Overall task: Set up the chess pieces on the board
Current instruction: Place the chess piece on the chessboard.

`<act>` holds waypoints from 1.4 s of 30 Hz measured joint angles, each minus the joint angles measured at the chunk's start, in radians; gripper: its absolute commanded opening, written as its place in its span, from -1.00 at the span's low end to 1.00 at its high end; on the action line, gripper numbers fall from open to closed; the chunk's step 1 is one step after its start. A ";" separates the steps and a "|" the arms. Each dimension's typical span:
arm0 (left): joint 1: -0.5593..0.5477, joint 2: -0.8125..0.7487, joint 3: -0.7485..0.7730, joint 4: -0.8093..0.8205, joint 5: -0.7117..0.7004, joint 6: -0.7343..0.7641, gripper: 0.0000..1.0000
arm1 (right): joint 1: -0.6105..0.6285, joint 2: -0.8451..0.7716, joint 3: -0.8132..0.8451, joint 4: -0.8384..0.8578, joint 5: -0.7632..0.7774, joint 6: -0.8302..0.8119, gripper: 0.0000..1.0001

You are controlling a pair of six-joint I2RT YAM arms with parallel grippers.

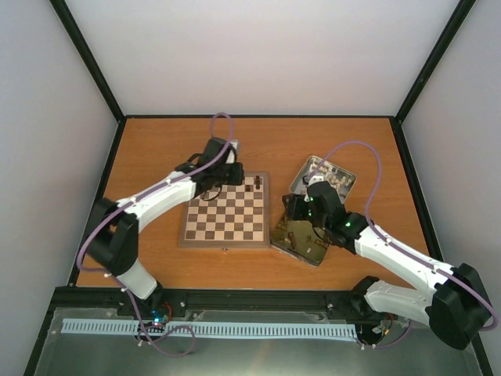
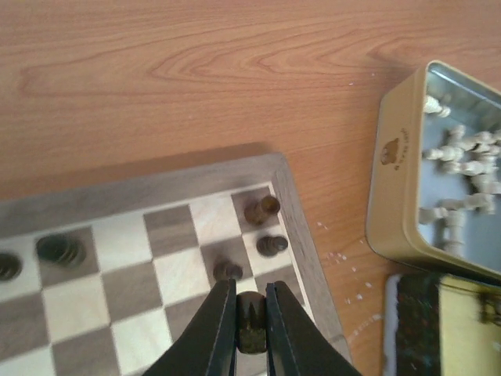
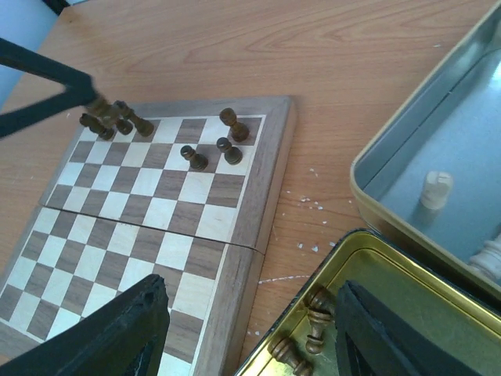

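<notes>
Above the upper part, right of the middle, of the small square wooden chessboard with dark-brown and cream checks [image 1: 227, 223], as the overhead view frames it, my left pincer [image 2: 250, 298] is clenched on one tiny dark-brown turned chess piece [image 2: 250, 327]. In the right wrist view that piece shows in line with a tight cluster of dark pieces [image 3: 125, 117] standing in the upper-left corner, and I cannot tell whether its foot touches the wood. I would bring it down slowly and plumb onto the middle of a free square, keep the fingers off the neighbours, let go only once it stands on its own, then lift straight up; a sideways exit would likely topple a neighbour. Three more dark pieces [image 3: 228, 149] stand near the board's upper-right corner. My right pincer [image 3: 250, 337] is released, jaws wide, poised over the gold-lined rectangular metal tin [image 3: 391, 266] at lower right, where a few spare dark pieces [image 3: 313, 313] lie. I judge it best to single out one lying clear of the others. Cream-white pieces [image 2: 462, 164] sit in the grey-lined tin [image 2: 395, 196] beside it.
</notes>
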 measured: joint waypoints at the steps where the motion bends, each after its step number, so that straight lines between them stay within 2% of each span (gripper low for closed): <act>1: -0.016 0.036 0.026 0.000 -0.031 0.013 -0.98 | 0.000 -0.010 -0.006 -0.004 0.005 0.013 0.17; 8: -0.068 0.220 0.134 0.011 -0.160 0.072 -0.98 | -0.012 -0.042 -0.029 -0.018 0.036 0.064 0.17; 25: -0.068 0.390 0.171 0.089 -0.172 0.129 -0.93 | -0.018 -0.064 -0.039 -0.042 0.052 0.077 0.17; 30: -0.068 0.394 0.171 0.100 -0.175 0.132 -0.77 | -0.018 -0.064 -0.039 -0.043 0.053 0.077 0.17; 36: -0.069 0.394 0.171 0.114 -0.193 0.152 -0.33 | -0.018 -0.064 -0.039 -0.043 0.052 0.077 0.17; 42: -0.069 0.369 0.171 0.114 -0.180 0.156 -0.22 | -0.018 -0.064 -0.039 -0.046 0.049 0.081 0.17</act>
